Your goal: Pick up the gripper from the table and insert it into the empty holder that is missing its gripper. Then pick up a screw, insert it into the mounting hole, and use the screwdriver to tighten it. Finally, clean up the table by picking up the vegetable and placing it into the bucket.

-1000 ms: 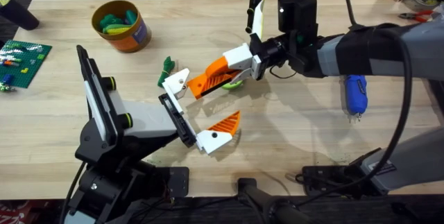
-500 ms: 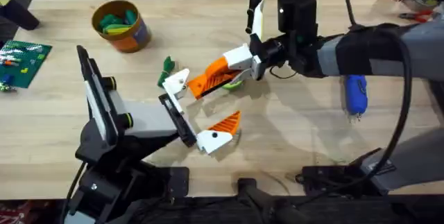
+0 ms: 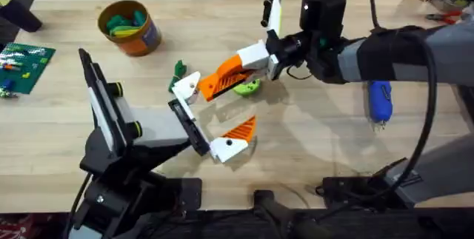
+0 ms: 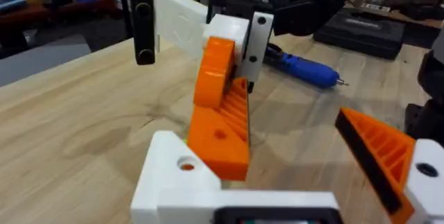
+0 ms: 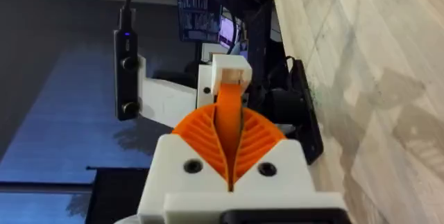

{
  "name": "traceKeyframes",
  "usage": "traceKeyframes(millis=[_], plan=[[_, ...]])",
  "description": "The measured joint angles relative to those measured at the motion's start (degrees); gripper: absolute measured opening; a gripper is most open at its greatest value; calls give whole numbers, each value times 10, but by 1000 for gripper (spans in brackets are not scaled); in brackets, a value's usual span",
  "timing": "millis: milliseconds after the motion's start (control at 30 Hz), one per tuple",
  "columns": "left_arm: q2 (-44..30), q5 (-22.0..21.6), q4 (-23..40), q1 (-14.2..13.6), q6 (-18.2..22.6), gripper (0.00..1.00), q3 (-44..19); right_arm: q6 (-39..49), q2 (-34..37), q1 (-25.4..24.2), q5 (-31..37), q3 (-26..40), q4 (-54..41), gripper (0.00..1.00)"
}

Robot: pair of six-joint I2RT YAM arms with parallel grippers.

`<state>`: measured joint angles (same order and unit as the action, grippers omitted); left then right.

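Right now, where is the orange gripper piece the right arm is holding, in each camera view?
Overhead: the orange gripper piece is near the table's middle, its tip at the white holder.
Left wrist: at centre, slanting down into that holder.
Right wrist: low centre, clamped between the ribbed pads.
Shared landmark: the white holder.

Both arms were built of black links, with black cables running along the right arm and a grey fabric cover over its rear section. Each hand point(image 3: 215, 124) consisted of white plastic finger bodies fitted with orange ribbed pads point(image 3: 241, 129) of wedge shape, except for one bare finger on the left hand. The right hand point(image 3: 211, 87) carried the same white bodies and orange pads point(image 5: 222, 137). Round screw holes point(image 4: 186, 163) were set into the white finger bases. The left arm carried black cylindrical joints with yellow-green rings point(image 3: 117, 89).
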<state>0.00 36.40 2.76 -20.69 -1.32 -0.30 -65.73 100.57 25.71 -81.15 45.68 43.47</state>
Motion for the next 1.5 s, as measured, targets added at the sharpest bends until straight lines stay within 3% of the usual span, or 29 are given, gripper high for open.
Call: traceKeyframes(millis=[633, 1100, 1367, 1500], plan=[[0, -26, 3, 10, -18, 992, 0, -2, 1, 36, 69, 0, -9, 22], [0, -1, 4, 19, -22, 992, 0, 34, 1, 37, 67, 0, -9, 23], [0, 15, 7, 20, -2, 992, -1, 1, 23, 32, 37, -3, 93, 23], [0, 15, 9, 20, 0, 992, -1, -20, 24, 33, 40, -4, 94, 22]])
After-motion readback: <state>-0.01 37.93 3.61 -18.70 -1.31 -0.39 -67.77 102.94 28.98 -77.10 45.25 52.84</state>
